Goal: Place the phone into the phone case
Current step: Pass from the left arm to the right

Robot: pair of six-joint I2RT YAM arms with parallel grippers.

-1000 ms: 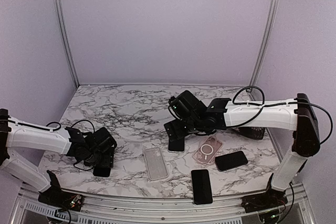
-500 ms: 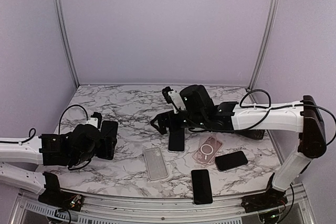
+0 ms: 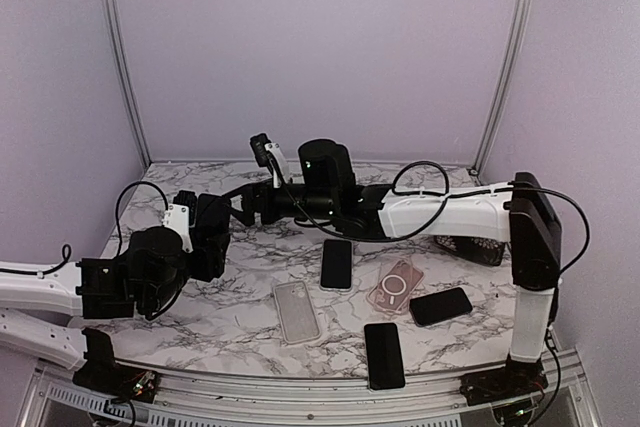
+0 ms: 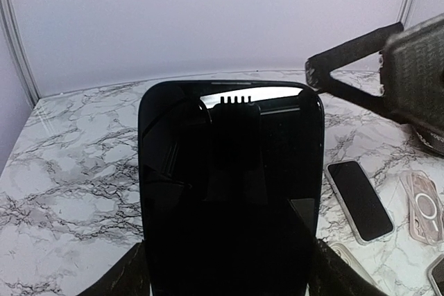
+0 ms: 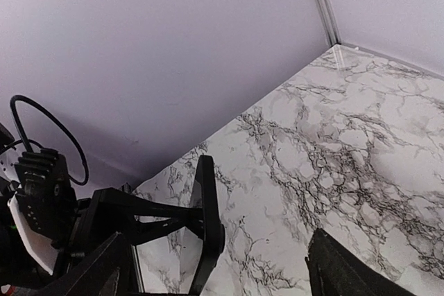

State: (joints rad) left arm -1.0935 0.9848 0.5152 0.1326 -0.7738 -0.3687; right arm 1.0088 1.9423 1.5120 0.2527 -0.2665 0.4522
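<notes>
Left gripper (image 3: 210, 232) is clamping the black phone (image 4: 232, 192) by its lower sides and holding it upright, apparently presenting it for a handover. Right gripper (image 3: 250, 209) is hovering just beyond the phone's far edge with its fingers spread, lining up edge-on. The clear case (image 3: 297, 310) is lying flat, well apart, on the near side of both hands.

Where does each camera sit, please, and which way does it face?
Top external: high behind the robot, looking down at the table; both arms show.
Left wrist: faces the back wall; left pincer holds a black phone.
Right wrist: faces that phone edge-on; right pincer open.
Shared: both wrist views show the phone.
</notes>
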